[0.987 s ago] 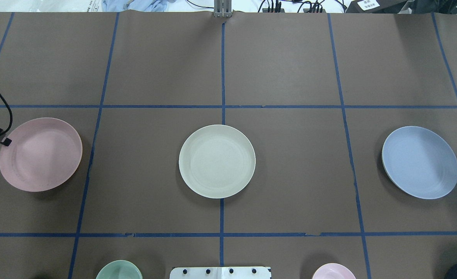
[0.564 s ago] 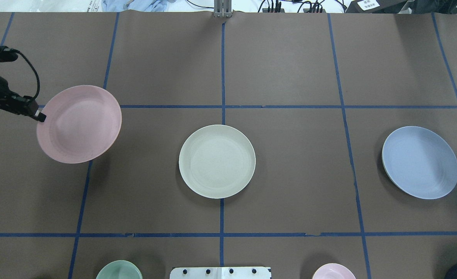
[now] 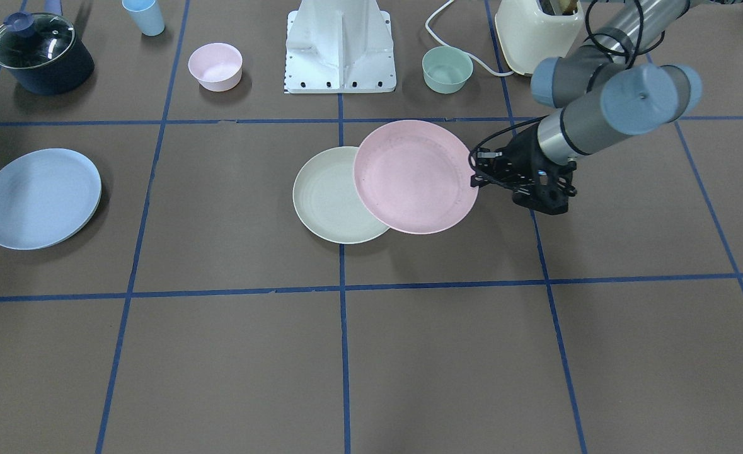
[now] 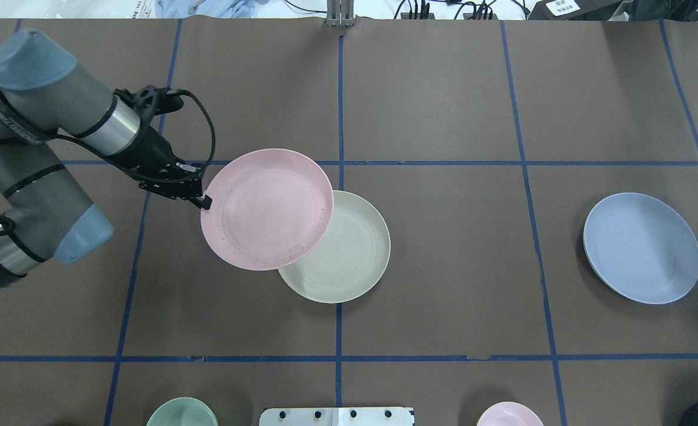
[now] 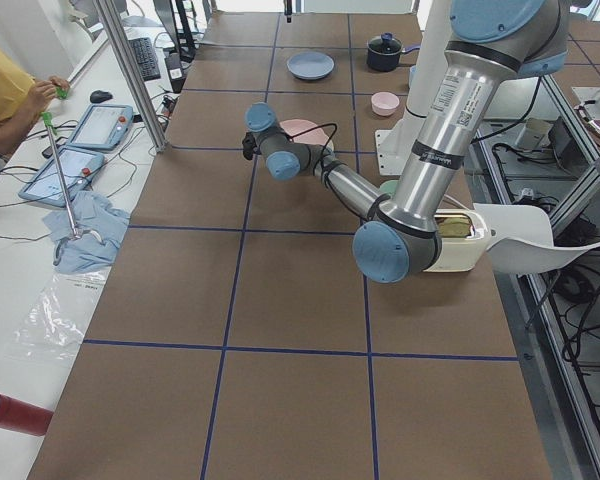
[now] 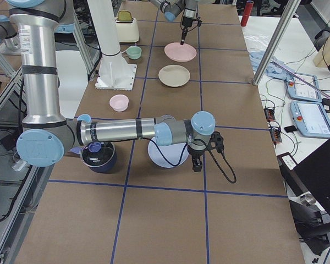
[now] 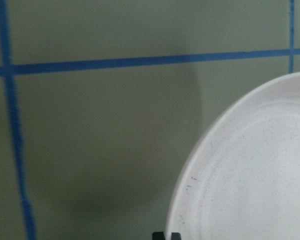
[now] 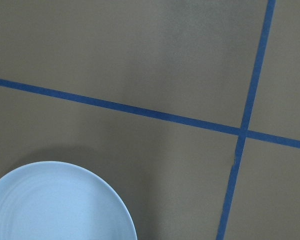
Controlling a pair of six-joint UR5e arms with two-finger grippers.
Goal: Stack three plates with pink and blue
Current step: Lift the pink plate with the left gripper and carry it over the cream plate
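Overhead exterior shot: the left gripper (image 4: 202, 200) is pinched onto the rim of the pink plate (image 4: 266, 208), a bit left of centre frame, holding it up off the table. The plate overlaps the upper-left part of the cream plate (image 4: 351, 260) at mid-frame but isn't lined up over it, so I'd say the first stacking move is partway there and nothing's set down yet. The blue plate (image 4: 642, 247) sits on its own at the right side of the frame. The right gripper (image 6: 197, 164) only shows in the exterior right view, close by the blue plate, and I can't tell if its fingers are apart or together. Pink needs landing, then blue goes on.
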